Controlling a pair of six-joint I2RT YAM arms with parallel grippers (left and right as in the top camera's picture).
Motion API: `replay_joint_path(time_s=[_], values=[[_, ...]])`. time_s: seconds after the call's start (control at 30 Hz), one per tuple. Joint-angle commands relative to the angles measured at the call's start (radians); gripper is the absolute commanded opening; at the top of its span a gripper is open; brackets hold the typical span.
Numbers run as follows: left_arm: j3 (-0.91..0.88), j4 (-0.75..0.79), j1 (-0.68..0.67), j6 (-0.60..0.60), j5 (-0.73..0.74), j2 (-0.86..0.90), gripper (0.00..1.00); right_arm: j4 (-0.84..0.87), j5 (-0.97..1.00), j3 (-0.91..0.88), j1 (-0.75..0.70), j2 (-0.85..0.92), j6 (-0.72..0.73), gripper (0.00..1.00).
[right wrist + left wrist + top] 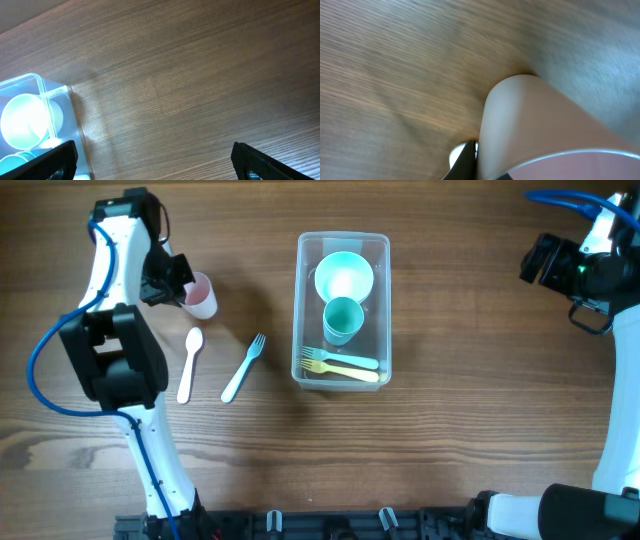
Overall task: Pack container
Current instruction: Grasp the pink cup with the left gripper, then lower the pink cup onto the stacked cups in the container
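Observation:
The clear container stands mid-table. It holds a pale teal bowl, a teal cup, a teal fork and a yellow fork. My left gripper is shut on the wall of a pink cup, left of the container. In the left wrist view the cup fills the lower right, with a black finger pressed against its outer side. My right gripper is open and empty, far right of the container. The right wrist view shows its fingers wide apart and the container's corner.
A white spoon and a pale blue fork lie on the wooden table between the left arm and the container. The left arm's base stands at the front left and the right arm's at the front right.

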Motion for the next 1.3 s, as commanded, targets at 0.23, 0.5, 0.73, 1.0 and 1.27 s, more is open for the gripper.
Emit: replay_joint_path(time_s=[0.23,0.5,0.73,1.0,1.27], values=[[0.079,-0.068,-0.455,0.036,-0.013,-0.478,0.04,0.003,-0.008,-0.005,0.000,0.012,0.017,1.00],[0.079,0.001,-0.721,0.035,-0.036,-0.282,0.04,0.003,-0.008,-0.005,0.000,0.012,0.017,1.00],[0.079,-0.004,-0.713,0.031,-0.108,-0.157,0.04,0.003,-0.008,-0.005,0.000,0.012,0.017,1.00],[0.045,-0.034,-0.705,0.027,-0.122,-0.156,0.21,0.003,-0.008,-0.005,0.000,0.012,0.017,1.00],[0.026,-0.006,-0.703,-0.021,-0.127,-0.156,0.37,0.003,-0.008,-0.005,0.000,0.012,0.017,1.00]])
